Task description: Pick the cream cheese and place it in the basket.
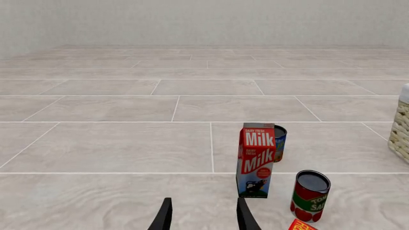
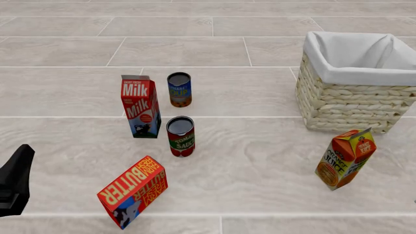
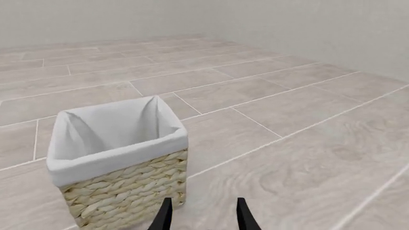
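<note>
Nearest the front camera, a red butter carton (image 2: 133,191) lies tilted on the pale tiled surface (image 2: 260,161), with part of the left arm (image 2: 14,181) showing black at the view's left edge. Behind the butter stands a tomato sauce can (image 2: 180,136), then a milk carton (image 2: 140,106) to its left and a second can with a blue and orange label (image 2: 179,89) further back. An orange juice carton (image 2: 345,159) leans at the right, just in front of the basket (image 2: 354,105), which sits empty at the far right. No cream cheese can be made out in any view. The left gripper (image 1: 203,215) is released, fingers spread, facing the milk carton with nothing between. The right gripper (image 3: 203,215) is likewise spread, just before the basket's wicker wall.
</note>
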Robot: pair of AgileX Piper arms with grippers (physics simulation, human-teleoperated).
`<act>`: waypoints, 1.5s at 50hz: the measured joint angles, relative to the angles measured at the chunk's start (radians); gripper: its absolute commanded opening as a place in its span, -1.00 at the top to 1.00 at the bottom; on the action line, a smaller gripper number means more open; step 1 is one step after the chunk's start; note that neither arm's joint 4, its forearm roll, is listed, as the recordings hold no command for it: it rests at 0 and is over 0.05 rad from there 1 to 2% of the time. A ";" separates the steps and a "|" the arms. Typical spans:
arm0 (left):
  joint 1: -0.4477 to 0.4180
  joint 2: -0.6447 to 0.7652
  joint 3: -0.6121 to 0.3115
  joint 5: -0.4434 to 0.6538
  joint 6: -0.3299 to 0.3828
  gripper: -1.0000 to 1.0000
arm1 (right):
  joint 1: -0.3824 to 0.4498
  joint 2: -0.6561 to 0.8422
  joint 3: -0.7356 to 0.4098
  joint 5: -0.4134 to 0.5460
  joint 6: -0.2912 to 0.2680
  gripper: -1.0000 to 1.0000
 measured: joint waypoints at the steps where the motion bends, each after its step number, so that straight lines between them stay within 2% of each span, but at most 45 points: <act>1: 0.000 0.000 0.000 0.000 0.000 -1.00 | -0.017 0.026 0.001 -0.021 0.001 -1.00; 12: 0.000 0.000 0.000 0.000 0.000 -1.00 | -0.178 0.271 0.032 -0.237 0.032 -1.00; 24: 0.000 0.000 0.000 0.000 0.000 -1.00 | -0.287 0.507 0.079 -0.430 0.045 -1.00; 42: 0.000 0.000 0.000 0.000 0.000 -1.00 | -0.289 0.922 0.079 -0.685 0.084 -1.00; 50: 0.000 0.000 0.000 0.000 0.000 -1.00 | -0.266 1.063 0.062 -0.751 0.110 -1.00; 55: 0.000 0.000 0.000 0.000 0.000 -1.00 | -0.246 1.082 0.055 -0.749 0.132 -1.00; 58: 0.000 0.000 0.000 0.000 0.000 -1.00 | -0.240 1.058 0.050 -0.714 0.153 -1.00; 70: 0.000 0.000 0.000 0.000 0.000 -1.00 | -0.203 0.836 -0.035 -0.380 0.272 -1.00; 75: 0.000 0.000 0.000 0.000 0.000 -1.00 | -0.181 0.804 -0.069 -0.292 0.318 -1.00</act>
